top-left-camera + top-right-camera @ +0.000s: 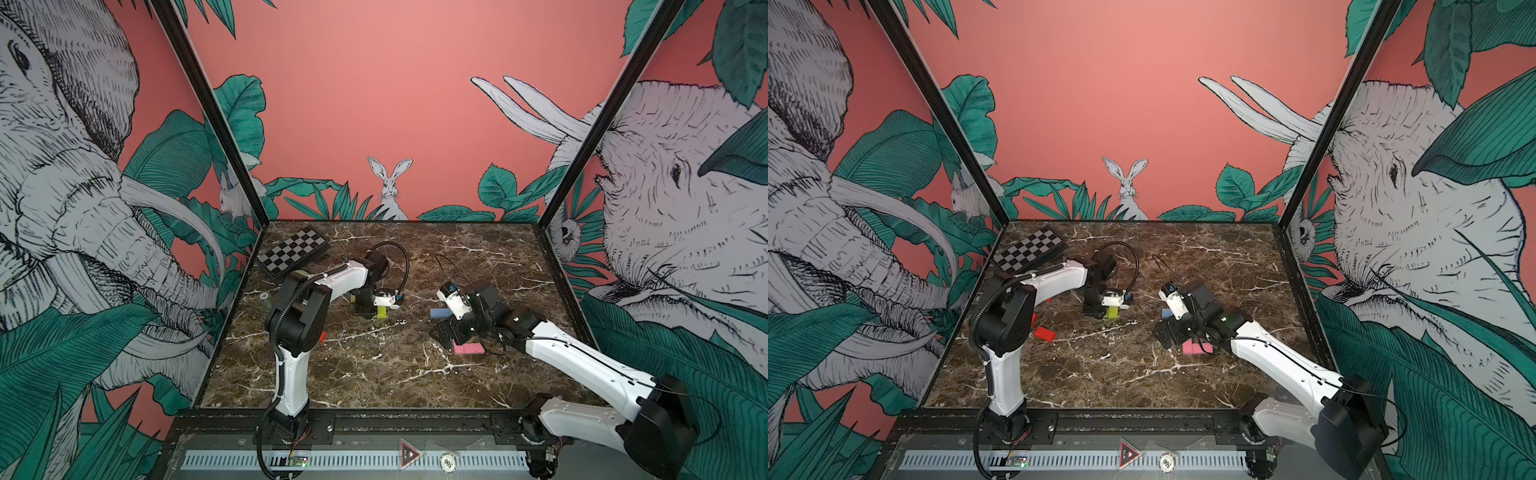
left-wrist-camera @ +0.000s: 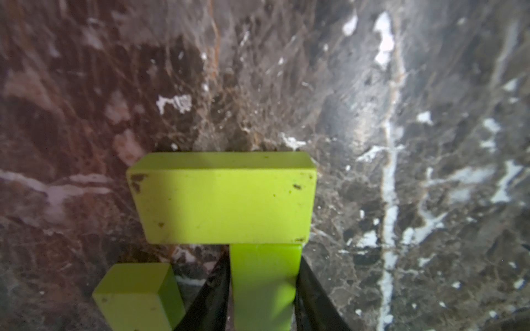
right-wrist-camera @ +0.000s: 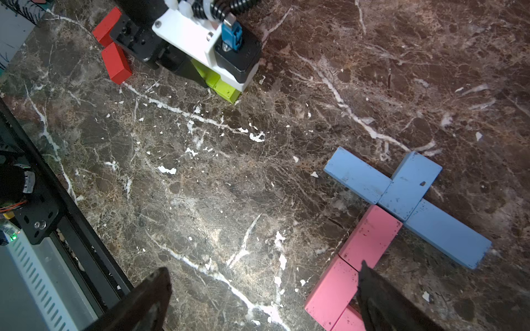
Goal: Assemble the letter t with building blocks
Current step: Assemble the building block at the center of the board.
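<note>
Left fingers (image 2: 212,298) were clamped on a green block (image 2: 265,283), one finger on each long side. Its free end butted the long edge of a green crossbar (image 2: 223,200), off-centre toward one end. A spare green block (image 2: 137,295) sat just beside one finger with a narrow gap, not touching. Past the crossbar's far edge I saw only bare surface (image 1: 374,374).

Right fingers (image 3: 143,301) were spread wide with nothing between them. In the right wrist view one tip overlapped the edge of a pink block (image 3: 370,238). I couldn't tell whether it was touching.

Blue/pink group was on the right side:
- Three blue blocks (image 3: 410,186) lay edge to edge, the middle one turned crosswise.
- The pink block touched that middle one's end, and a second pink (image 3: 332,292) ran on in line, end to end.
- A third pink was cut off by the frame edge.

Two red blocks (image 3: 116,63) lay close to the left arm on its inner side, toward the middle of the surface.

Board (image 1: 293,251) was in the far-left corner, well apart from all the blocks.

For room to move, I had a wide bare strip between the green group and the blue/pink group. The near middle of the surface was bare to the front edge. The right arm lay low across the near-right part.
</note>
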Robot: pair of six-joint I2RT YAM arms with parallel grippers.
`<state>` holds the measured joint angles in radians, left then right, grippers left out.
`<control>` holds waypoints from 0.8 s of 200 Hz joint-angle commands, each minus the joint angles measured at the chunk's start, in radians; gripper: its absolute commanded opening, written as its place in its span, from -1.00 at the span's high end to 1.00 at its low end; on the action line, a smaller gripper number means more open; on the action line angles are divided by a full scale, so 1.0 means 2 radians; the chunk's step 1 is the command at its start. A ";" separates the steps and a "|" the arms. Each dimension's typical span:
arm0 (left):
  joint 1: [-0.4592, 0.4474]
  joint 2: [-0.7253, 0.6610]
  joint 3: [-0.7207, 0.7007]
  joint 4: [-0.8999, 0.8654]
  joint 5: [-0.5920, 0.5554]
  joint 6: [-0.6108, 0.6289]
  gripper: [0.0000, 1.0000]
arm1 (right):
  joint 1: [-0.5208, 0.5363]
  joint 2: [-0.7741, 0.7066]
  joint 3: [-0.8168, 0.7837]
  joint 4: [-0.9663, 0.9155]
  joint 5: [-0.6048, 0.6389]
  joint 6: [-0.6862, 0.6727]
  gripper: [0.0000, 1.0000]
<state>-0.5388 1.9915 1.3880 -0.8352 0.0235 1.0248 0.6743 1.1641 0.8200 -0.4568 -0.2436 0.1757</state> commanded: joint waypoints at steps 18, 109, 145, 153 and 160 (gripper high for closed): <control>-0.004 0.015 -0.001 -0.005 0.013 0.004 0.28 | 0.000 -0.005 -0.004 0.001 0.002 -0.003 -0.97; -0.004 0.000 -0.019 0.003 0.010 0.006 0.04 | 0.000 -0.003 -0.004 0.000 0.002 -0.004 -0.97; -0.004 -0.012 -0.037 0.018 0.000 0.008 -0.12 | 0.000 0.000 -0.002 0.000 0.000 -0.005 -0.97; -0.004 -0.014 -0.040 0.021 -0.002 0.007 -0.15 | 0.000 0.002 -0.001 0.001 -0.001 -0.005 -0.97; -0.004 -0.016 -0.042 0.025 -0.004 0.007 -0.18 | 0.000 0.002 0.000 0.001 -0.001 -0.005 -0.97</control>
<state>-0.5388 1.9690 1.3571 -0.7853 0.0189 1.0222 0.6743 1.1641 0.8200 -0.4568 -0.2440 0.1753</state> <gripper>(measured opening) 0.573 0.985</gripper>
